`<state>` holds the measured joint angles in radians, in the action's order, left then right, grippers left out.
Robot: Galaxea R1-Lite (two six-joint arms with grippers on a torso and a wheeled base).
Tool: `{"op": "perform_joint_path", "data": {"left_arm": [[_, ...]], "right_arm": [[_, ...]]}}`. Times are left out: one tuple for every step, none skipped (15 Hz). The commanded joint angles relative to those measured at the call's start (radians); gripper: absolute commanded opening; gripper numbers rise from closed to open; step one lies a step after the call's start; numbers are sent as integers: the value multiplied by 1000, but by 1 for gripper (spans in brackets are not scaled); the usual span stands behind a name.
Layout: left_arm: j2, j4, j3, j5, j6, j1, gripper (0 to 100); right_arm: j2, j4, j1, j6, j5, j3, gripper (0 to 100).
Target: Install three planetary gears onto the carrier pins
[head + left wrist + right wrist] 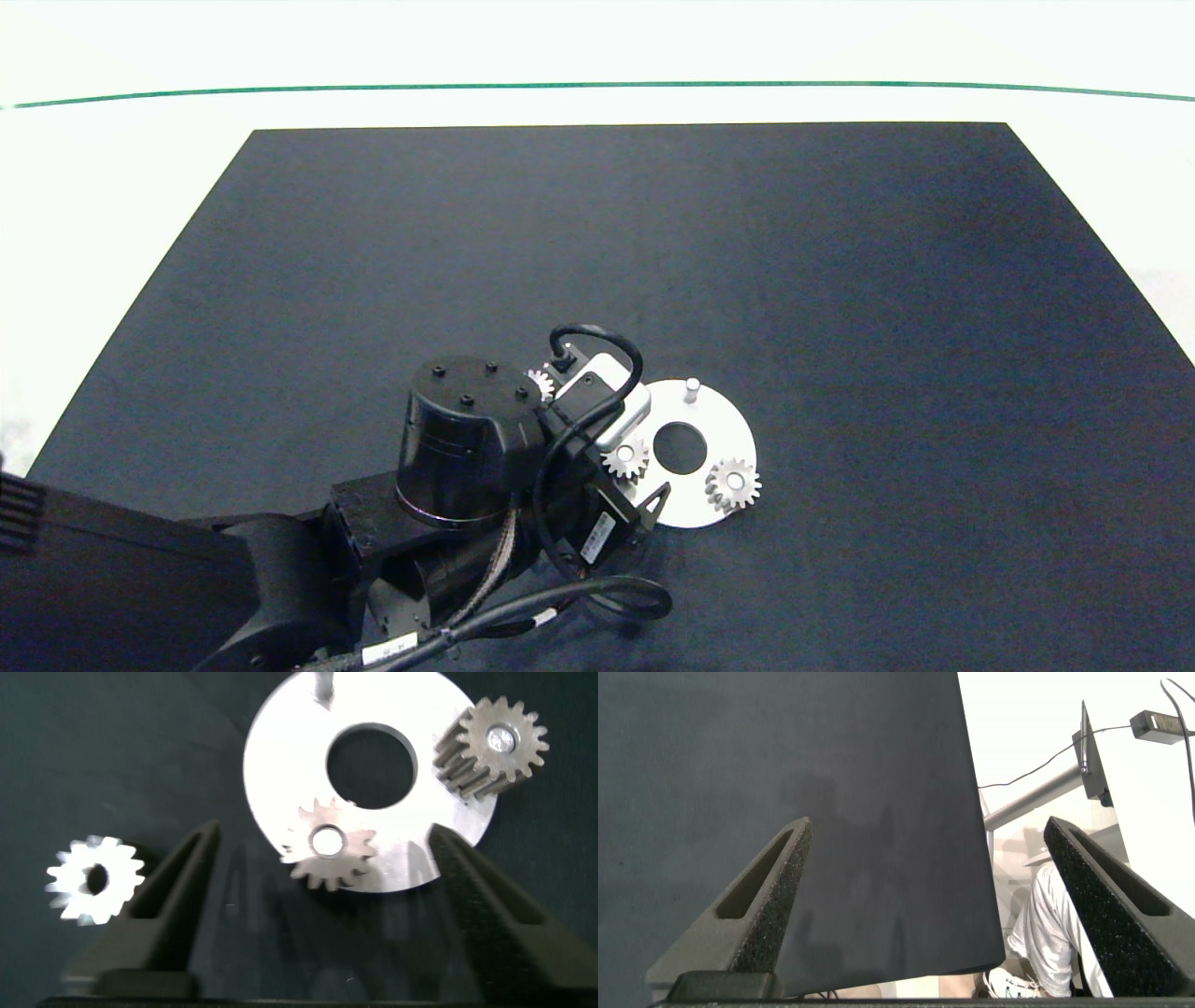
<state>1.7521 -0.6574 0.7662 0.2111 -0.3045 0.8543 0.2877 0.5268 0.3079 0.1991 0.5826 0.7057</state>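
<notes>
Dark mat [653,243] on white table [121,187]; green line [597,85].

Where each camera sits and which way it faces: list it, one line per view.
Head view: above the table, looking down at the dark mat, white disc and left arm.
Left wrist view: on the left arm, looking down past its open left pincer at the disc and three gears, two on pins, one loose.
Right wrist view: on the right arm, off the mat's edge; open right pincer, a person's shoe.
Shared: head and left wrist both show disc and gears.
</notes>
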Motion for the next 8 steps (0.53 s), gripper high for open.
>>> {"op": "perform_joint_path", "data": {"left_arm": [[-131, 159, 56, -22, -50, -77, 100], [-160, 217, 88, -52, -50, -106, 100], [-177, 262, 117, -81, -54, -156, 100], [-172, 274, 136, -108, -64, -195, 100], [-168, 277, 148, -139, -88, -238, 100], [-158, 279, 154, -171, -101, -274, 100], [-145, 279, 160, -185, -101, -290, 100], [-126, 277, 166, -185, -102, -299, 100]], "right_arm": [[1, 2, 0, 2, 2, 0, 100], [2, 2, 0, 2, 2, 0, 100], [4, 1, 0, 2, 2, 0, 100], [5, -1, 0, 2, 2, 1, 100], [5, -1, 0, 2, 0, 1, 100], [2, 1, 0, 2, 0, 0, 100], [2, 1, 0, 2, 0, 1, 100], [4, 1, 0, 2, 0, 3, 100]]}}
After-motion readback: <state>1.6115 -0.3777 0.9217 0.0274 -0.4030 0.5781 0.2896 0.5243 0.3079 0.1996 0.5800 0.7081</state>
